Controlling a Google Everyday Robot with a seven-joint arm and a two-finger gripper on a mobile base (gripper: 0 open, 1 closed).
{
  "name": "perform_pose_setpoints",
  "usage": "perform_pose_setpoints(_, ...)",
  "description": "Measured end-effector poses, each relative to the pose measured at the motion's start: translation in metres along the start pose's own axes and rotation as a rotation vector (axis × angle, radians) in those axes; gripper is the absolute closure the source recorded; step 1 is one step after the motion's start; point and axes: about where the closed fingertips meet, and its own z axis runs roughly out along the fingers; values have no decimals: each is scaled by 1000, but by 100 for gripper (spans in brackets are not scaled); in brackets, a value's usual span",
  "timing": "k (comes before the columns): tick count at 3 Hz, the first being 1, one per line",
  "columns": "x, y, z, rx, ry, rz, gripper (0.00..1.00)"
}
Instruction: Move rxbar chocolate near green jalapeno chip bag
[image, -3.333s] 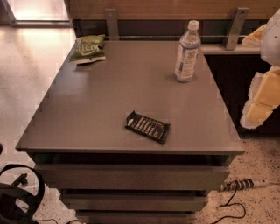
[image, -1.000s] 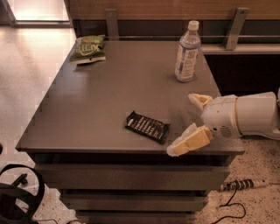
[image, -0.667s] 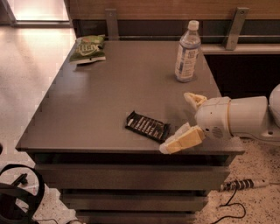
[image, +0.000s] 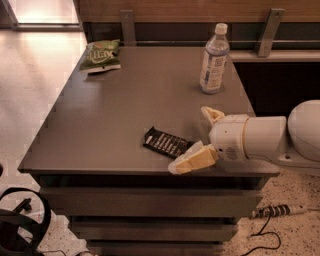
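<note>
The rxbar chocolate (image: 165, 142), a flat black wrapper with pale lettering, lies near the front edge of the grey table (image: 115, 105). The green jalapeno chip bag (image: 101, 55) lies at the table's far left corner, well apart from the bar. My gripper (image: 192, 137) reaches in from the right on a white arm, open, with one cream finger (image: 194, 159) at the bar's right end near the front edge and the other (image: 212, 114) farther back. The bar's right end is partly covered by the near finger. Nothing is held.
A clear water bottle (image: 214, 59) stands upright at the table's back right. A wooden rail with metal brackets (image: 267, 31) runs behind the table. Cables and a black object (image: 22, 227) lie on the speckled floor at the front.
The arm came in from the right edge and has moved left toward the bar; its near finger now reaches the bar's right end. The bar, bag and bottle have not moved.
</note>
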Motion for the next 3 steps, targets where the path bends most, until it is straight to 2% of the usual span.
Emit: perform_pose_setpoints(3, -5, 10, 36, 82, 14, 24, 0)
